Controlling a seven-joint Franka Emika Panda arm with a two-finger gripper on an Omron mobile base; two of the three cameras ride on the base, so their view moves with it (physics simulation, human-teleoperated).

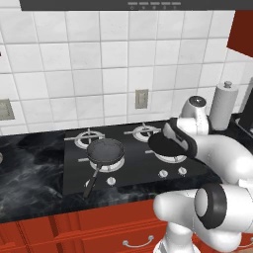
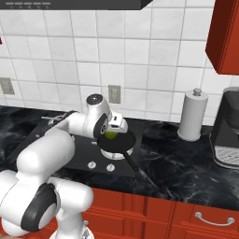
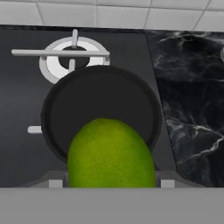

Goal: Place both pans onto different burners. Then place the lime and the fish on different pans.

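My gripper (image 2: 112,133) is shut on the lime (image 3: 111,153), a bright green fruit that hides the fingertips in the hand view. It hangs just above the plain black pan (image 3: 100,105), which sits on the front right burner with its handle (image 2: 130,161) pointing toward the counter's front edge. My forearm partly covers this pan (image 1: 160,144) in the left base view. The grey-black pan (image 1: 105,150) rests on the front left burner, its long handle (image 1: 93,179) angled to the front left. The fish is out of view.
Two back burners (image 1: 89,137) (image 1: 143,131) stand bare; one back burner (image 3: 72,61) lies just beyond the black pan. Silver knobs (image 1: 163,173) line the cooktop's front. A paper towel roll (image 2: 192,114) and a coffee machine (image 2: 226,135) stand on the right counter.
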